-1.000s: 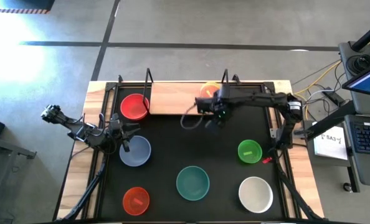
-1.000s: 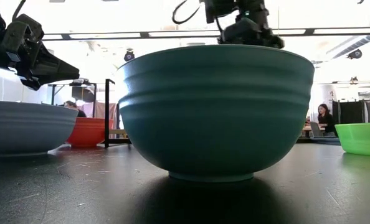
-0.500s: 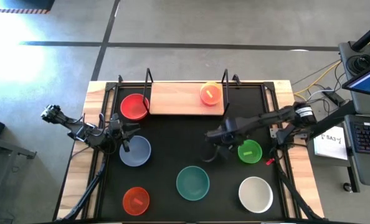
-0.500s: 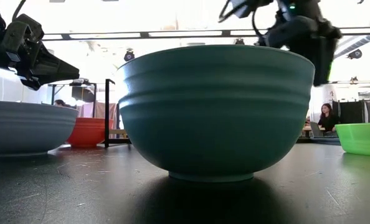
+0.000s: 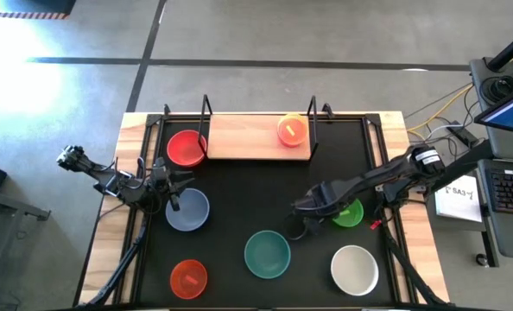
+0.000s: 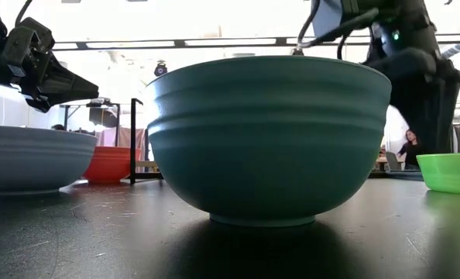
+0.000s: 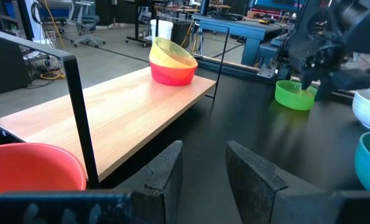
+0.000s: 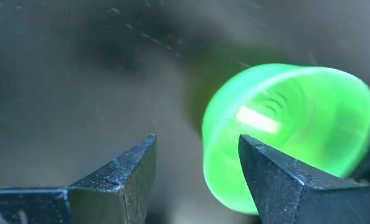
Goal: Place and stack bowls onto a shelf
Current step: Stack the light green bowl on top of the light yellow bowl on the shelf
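Observation:
The shelf (image 5: 256, 136) carries a yellow bowl nested in a magenta one (image 5: 292, 130) (image 7: 171, 62) at its right end. A red bowl (image 5: 186, 149) sits on the mat beside its left end. On the black mat rest the pale blue-grey (image 5: 187, 210), orange-red (image 5: 188, 277), teal (image 5: 267, 253), white (image 5: 354, 269) and green (image 5: 347, 212) bowls. My right gripper (image 5: 304, 207) (image 8: 197, 171) points down, open, just left of the green bowl (image 8: 291, 130) and above the mat. My left gripper (image 5: 172, 186) (image 7: 203, 168) hovers open between the red and blue-grey bowls, nothing between its fingers.
Black wire uprights (image 5: 206, 117) (image 5: 313, 117) stand at both ends of the shelf. The mat (image 5: 239, 190) has free room between the shelf and the near row of bowls. A desk with a keyboard and papers (image 5: 498, 186) stands off the table's right.
My right gripper has left the stacked bowls at the shelf's right end and swung toward the table's near right, coming down beside the green bowl. The yellow and magenta stack stays on the shelf. The left arm has kept still.

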### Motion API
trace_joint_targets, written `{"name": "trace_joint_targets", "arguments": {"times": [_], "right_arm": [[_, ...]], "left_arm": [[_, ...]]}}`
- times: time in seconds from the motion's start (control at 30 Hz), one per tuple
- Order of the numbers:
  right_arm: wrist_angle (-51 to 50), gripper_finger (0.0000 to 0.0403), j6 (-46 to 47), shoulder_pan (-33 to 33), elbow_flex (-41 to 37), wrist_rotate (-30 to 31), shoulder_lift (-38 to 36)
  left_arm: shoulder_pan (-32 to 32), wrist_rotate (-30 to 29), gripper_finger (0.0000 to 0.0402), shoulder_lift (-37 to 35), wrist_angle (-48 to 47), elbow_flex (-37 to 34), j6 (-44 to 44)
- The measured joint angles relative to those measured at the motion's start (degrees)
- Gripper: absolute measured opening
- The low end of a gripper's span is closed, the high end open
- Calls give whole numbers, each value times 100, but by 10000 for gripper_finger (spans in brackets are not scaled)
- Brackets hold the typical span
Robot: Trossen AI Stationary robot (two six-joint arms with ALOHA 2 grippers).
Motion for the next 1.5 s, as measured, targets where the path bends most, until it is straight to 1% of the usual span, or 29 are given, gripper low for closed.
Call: {"name": "trace_joint_targets", "arguments": {"times": [0.2, 0.33, 0.4, 0.47, 0.57, 0.77, 0.87, 1.03, 1.23, 1.37, 1.5], "right_arm": [[729, 215, -116, -2, -552, -38, 0], [814, 212, -157, 0, -756, -37, 2], [825, 203, -168, -2, -823, -35, 2], [845, 186, -212, -2, -883, -35, 2], [870, 143, -234, -2, -988, -34, 2], [1005, 26, -363, -2, -1099, 0, 7], [1106, 12, -502, -2, -1078, -35, 9], [1148, 9, -955, 0, -727, -149, 9], [1171, 8, -1814, -2, 150, -72, 9], [1209, 8, -2415, -2, 775, 431, 9], [1209, 8, -3001, -6, 1366, 1297, 9]], "left_arm": [[0, 0, 104, 0, 0, 0, 0], [0, 0, 104, 0, 0, 0, 0], [0, 0, 104, 0, 0, 0, 0], [0, 0, 104, 0, 0, 0, -2], [0, 0, 104, 0, 0, 0, -1], [0, 0, 104, 0, 0, 0, 0], [0, 0, 104, 0, 0, 0, -2], [0, 0, 104, 0, 0, 0, 0], [0, 0, 104, 0, 0, 0, 0], [0, 0, 104, -2, 0, 0, 0], [0, 0, 104, 0, 0, 0, 0]]}}
